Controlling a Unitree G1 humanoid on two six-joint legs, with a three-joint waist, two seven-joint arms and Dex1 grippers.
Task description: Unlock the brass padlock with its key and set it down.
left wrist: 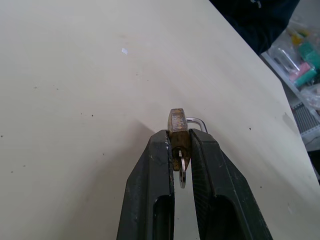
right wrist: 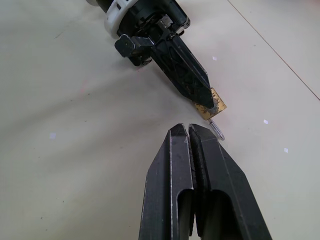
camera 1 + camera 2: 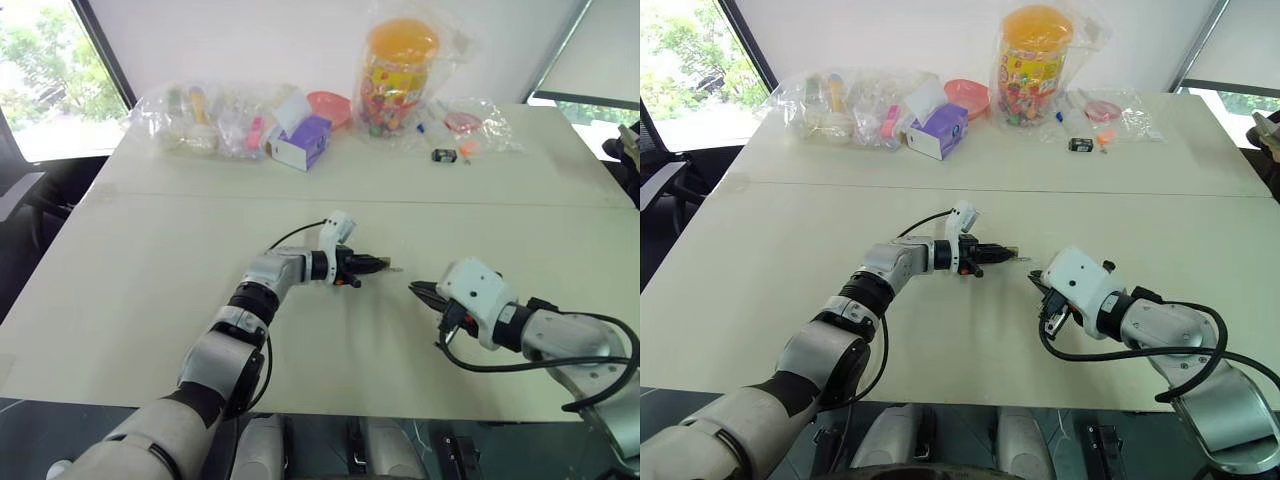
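Note:
My left gripper is shut on the brass padlock, pinching its body between the two fingertips just above the table. The silver shackle pokes out past the fingertips. The key sits in the padlock's keyhole and hangs back between the fingers. In the head views the padlock is at mid-table. My right gripper is shut with nothing in it, pointing at the padlock a short gap away, not touching it.
Along the table's far edge lie clear plastic bags, a purple and white box, a pink bowl, an orange-lidded jar and a small black object. A seam crosses the tabletop.

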